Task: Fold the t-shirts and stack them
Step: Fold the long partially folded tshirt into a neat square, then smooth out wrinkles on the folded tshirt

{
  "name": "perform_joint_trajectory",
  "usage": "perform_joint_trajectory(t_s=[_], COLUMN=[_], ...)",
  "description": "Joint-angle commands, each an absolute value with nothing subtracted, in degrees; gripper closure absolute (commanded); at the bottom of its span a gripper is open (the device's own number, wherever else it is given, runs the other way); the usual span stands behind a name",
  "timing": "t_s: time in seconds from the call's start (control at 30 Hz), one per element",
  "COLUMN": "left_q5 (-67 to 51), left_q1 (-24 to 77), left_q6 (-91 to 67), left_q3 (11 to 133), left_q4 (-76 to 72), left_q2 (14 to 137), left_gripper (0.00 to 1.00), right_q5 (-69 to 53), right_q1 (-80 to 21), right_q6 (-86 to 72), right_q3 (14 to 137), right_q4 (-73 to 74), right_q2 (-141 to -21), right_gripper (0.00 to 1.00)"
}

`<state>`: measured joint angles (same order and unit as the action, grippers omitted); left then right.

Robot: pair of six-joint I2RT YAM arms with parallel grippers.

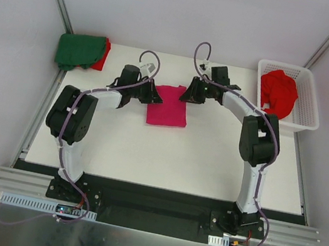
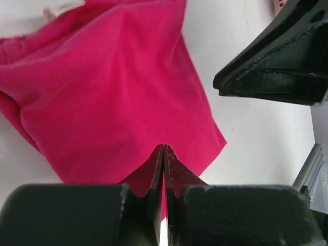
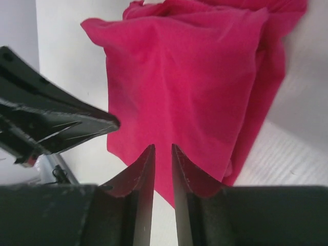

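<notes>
The left gripper (image 2: 164,149) has its 2 fingertips pressed together, right over the magenta-pink t-shirt (image 1: 169,106). Whether any cloth is caught between them cannot be told from the wrist view. In the top view this gripper sits at the shirt's far left corner, touching or just above the fabric.

The right gripper (image 3: 163,149) is set very narrow, with a thin slit between its fingers. Pink cloth and a strip of white counter (image 1: 208,162) show through the slit. Whether it grips the shirt cannot be told. It hovers at the shirt's far right corner, close beside the left gripper.

The magenta-pink t-shirt lies as a roughly rectangular folded piece on the counter, nearer the far edge than the near edge and about midway between the left and right edges. Its surface shows soft wrinkles, and a bunched fold runs along 1 side.

At the far left corner, a dark green t-shirt (image 1: 76,50) lies on top of a red t-shirt (image 1: 104,55), whose edge peeks out on the right. At the far right corner stands a white lattice basket (image 1: 308,113) holding crumpled red t-shirts (image 1: 278,92).
</notes>
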<state>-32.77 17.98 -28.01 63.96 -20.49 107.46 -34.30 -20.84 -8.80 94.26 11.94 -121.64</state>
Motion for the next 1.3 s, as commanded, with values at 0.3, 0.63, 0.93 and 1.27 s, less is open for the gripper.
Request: perform_joint_trajectory(t_s=[0.3, 0.63, 0.93, 1.27], left_q5=[-37.53, -37.7, -36.39, -32.52], left_q1=[16.35, 14.07, 12.74, 11.87], left_q6=[-37.0, -39.46, -38.15, -36.21], left_q3=[69.25, 73.12, 76.72, 78.75], left_q4=[-32.69, -34.1, -31.64, -27.07], left_q2=[118.29, 121.29, 123.13, 125.68], left_gripper=[1.0, 1.0, 1.0, 1.0], right_q5=[-50.45, -51.68, -50.63, -49.66], right_q1=[-20.57, -20.13, -20.04, -19.95], right_q6=[-17.4, -21.18, -21.53, -19.95], right_q3=[97.2, 101.51, 98.36, 93.96], right_q4=[0.26, -3.87, -4.48, -4.57], right_q2=[-128.49, -134.99, -137.64, -136.67], right_gripper=[0.99, 0.99, 0.99, 0.99])
